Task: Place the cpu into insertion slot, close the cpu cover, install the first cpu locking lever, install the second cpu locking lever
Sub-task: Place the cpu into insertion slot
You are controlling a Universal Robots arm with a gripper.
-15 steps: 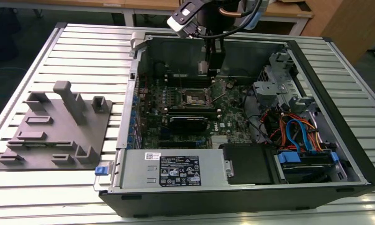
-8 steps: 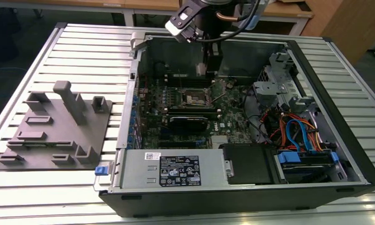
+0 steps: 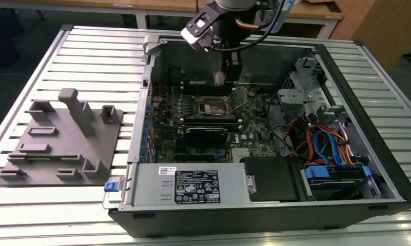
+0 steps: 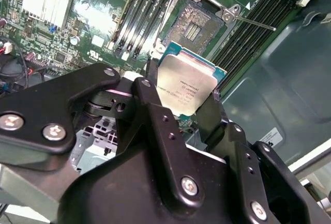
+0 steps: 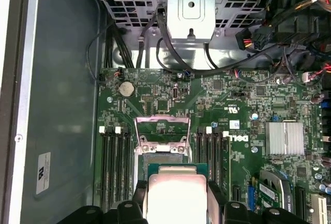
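Reading the exterior view from its left: a grey fixture plate (image 3: 61, 138) lies on the slatted table (image 3: 27, 215), well apart from the work. Next comes the open computer case (image 3: 260, 220). Over its green board (image 3: 250, 134) the gripper (image 3: 219, 77) hangs just above the insertion slot (image 3: 215, 106). A drive cage (image 3: 297, 95) and coloured cables (image 3: 328, 143) sit toward the exterior view's right.

Gripper state: clamped on the cpu (image 4: 189, 81), with one of the black fingers (image 4: 211, 111) against each of two opposite edges and the metal top left bare. The cpu is in the air near the slot, not seated.

Handling (judgement): light, thin, rigid, no give. The smooth top and narrow edges offer little to pinch, so slipping or twisting in the grip is the risk. The underside contacts and the slot's pin field are fragile, so hold it by the edges and never the faces.

View notes: the second wrist view shows the slot's bare contact field and a thin locking lever (image 4: 256, 24) lying out to one side. The first wrist view shows the cpu cover (image 5: 160, 127) standing raised on the slot's far side. The height of the cpu above the slot cannot be told. The exterior view adds the arm's place within the case.
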